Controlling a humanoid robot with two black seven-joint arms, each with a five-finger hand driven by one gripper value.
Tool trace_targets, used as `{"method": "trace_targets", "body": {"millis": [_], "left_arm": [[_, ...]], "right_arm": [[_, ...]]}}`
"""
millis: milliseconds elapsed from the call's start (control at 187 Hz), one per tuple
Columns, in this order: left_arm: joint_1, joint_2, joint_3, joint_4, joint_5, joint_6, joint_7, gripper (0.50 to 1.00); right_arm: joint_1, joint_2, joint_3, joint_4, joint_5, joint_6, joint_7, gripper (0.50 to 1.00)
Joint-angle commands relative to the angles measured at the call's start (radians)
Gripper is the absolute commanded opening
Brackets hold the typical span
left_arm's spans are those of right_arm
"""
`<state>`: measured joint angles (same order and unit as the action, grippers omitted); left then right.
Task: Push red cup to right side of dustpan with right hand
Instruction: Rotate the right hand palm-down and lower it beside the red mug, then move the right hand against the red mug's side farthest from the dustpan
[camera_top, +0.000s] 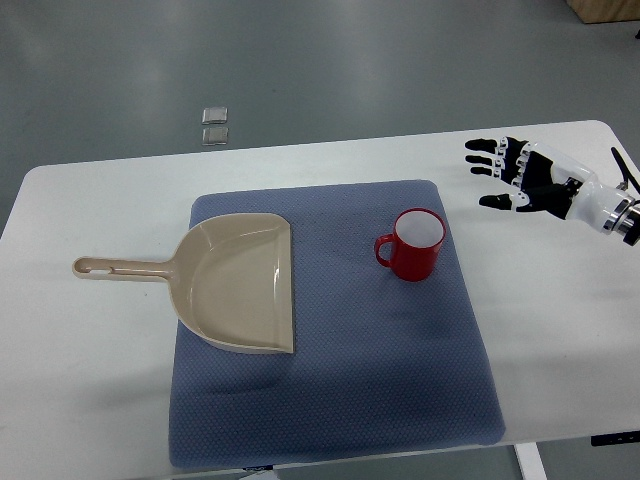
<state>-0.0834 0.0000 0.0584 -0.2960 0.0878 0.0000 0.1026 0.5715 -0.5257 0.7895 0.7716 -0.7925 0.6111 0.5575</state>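
A red cup (412, 245) with a white inside stands upright on a blue-grey mat (400, 370), its handle pointing left. A beige dustpan (240, 282) lies on the mat's left part, its handle reaching left onto the white table; its open edge faces the cup, with a gap of mat between them. My right hand (503, 172), black and white, hovers over the table to the upper right of the cup, apart from it, fingers spread and holding nothing. The left arm does not show.
The white table (560, 330) ends close to the mat's front edge. Two small clear squares (215, 123) lie on the grey floor behind the table. A wooden piece (605, 10) shows at the top right corner.
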Motion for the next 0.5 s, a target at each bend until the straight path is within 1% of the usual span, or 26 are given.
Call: {"method": "trace_targets", "body": {"millis": [0,145,354,407,493], "left_arm": [[0.001,0.0,0.0,0.0,0.0,0.001,0.0,1.0],[-0.001,0.0,0.0,0.001,0.0,0.001,0.0,1.0],[0.001,0.0,0.0,0.001,0.0,0.0,0.0,1.0],[0.001,0.0,0.0,0.001,0.0,0.0,0.0,1.0],[0.001,0.0,-0.002,0.001,0.0,0.0,0.0,1.0]], "right_arm": [[-0.036,0.024,-0.001,0.0,-0.024,0.0,0.053,0.934],[-0.065,0.059,-0.001,0.0,-0.071,0.0,0.053,0.932],[-0.091,0.098,0.002,0.0,-0.074,0.0,0.053,0.932],[-0.093,0.113,-0.001,0.0,-0.074,-0.031,0.053,0.932],[-0.093,0.13,-0.001,-0.005,-0.074,-0.06,0.053,0.932]]}}
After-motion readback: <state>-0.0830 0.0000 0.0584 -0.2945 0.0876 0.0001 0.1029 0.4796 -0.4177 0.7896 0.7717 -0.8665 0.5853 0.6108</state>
